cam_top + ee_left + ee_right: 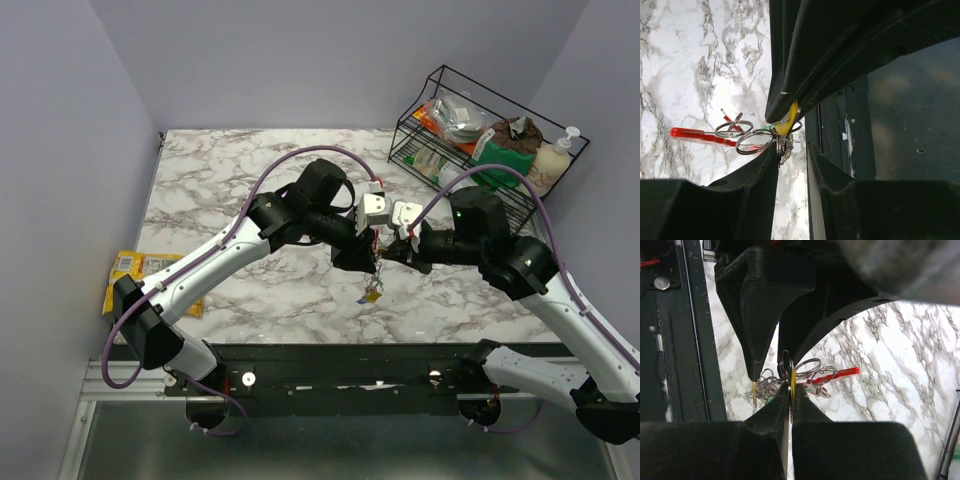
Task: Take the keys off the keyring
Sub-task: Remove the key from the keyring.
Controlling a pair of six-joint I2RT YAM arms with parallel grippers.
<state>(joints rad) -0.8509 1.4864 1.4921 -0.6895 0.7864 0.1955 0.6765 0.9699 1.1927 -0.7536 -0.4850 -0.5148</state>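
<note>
Marbled and walled at left and back, the desk (220, 180) showed open surface to the left and far side of the arms. A wire rack (470, 150) filled the far right corner and a yellow packet (130, 268) lay at the left edge. Both tools met over the middle. The right tool (791, 390) was pinched tight on a yellow key (793, 379). The left tool (792, 147) stood partly open, its fingers apart around the keys (372, 290). The keyring (690, 134) hung among them, its red part jutting sideways.
</note>
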